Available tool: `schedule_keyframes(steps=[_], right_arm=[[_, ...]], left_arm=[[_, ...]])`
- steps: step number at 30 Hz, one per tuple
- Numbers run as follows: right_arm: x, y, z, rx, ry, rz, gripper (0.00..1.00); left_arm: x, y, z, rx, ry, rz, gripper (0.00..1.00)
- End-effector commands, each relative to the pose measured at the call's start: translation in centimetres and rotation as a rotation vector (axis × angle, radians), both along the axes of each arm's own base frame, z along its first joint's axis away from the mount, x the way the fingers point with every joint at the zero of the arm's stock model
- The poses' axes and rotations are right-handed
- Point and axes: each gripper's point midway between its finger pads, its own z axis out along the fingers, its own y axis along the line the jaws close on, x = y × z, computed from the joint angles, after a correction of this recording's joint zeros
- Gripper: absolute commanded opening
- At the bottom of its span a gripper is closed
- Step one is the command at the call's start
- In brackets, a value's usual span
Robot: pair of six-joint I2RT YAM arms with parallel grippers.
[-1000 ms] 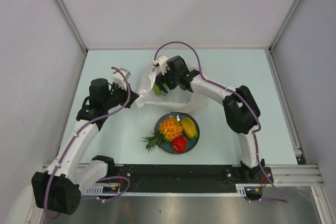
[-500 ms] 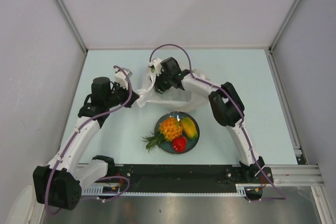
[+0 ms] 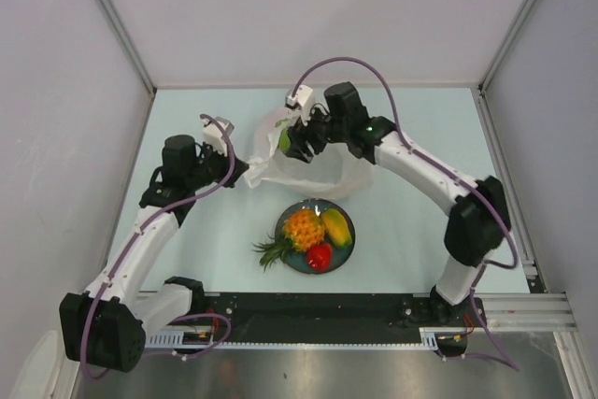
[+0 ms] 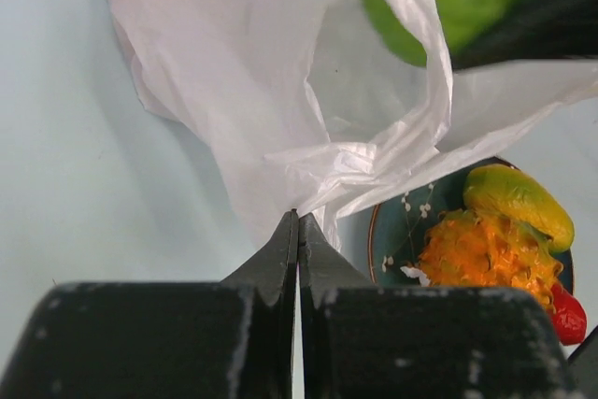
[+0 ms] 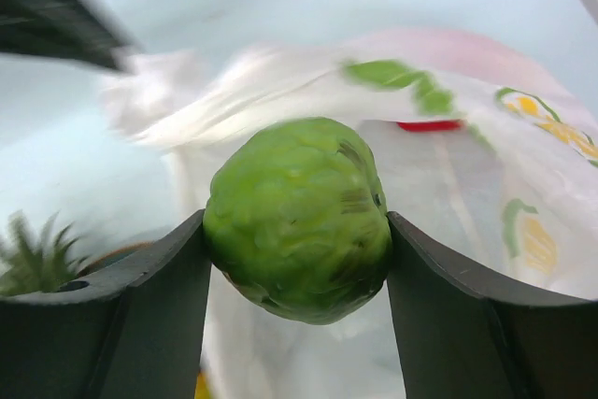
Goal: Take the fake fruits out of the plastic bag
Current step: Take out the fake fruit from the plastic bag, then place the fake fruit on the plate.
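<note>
The right gripper (image 5: 296, 223) is clamping a bumpy, glossy, nearly round green fruit (image 5: 297, 184), showing no clear long axis, at the mouth of the crinkly translucent plastic bag (image 4: 280, 91), whose bunched edge the left gripper (image 4: 297, 227) is pinching tight.

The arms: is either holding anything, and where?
The right fingers clamp the green fruit by its sides; the left fingers pinch the plastic bag at a bunched edge.

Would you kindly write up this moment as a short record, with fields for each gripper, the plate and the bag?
left gripper: shut, pinching a fold of the bag
right gripper: closed on the green fruit, at the bag's mouth
plate: holds the pineapple, yellow fruit and red fruit
left inside bag: cannot tell
</note>
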Motion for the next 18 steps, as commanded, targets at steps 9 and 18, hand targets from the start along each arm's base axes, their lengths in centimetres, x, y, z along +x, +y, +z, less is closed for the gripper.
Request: schedule_keyframes(steps=[9, 18], right_arm=[[-11.1, -2.8, -0.9, -0.043, 0.065, 0.316, 0.49], [-9.1, -2.4, -3.2, -0.105, -0.004, 0.329, 0.48]], left_arm=[[6.6, -2.4, 9.5, -0.210, -0.112, 0.027, 0.00], [17.4, -3.4, 18.3, -0.187, -0.299, 0.069, 0.00]])
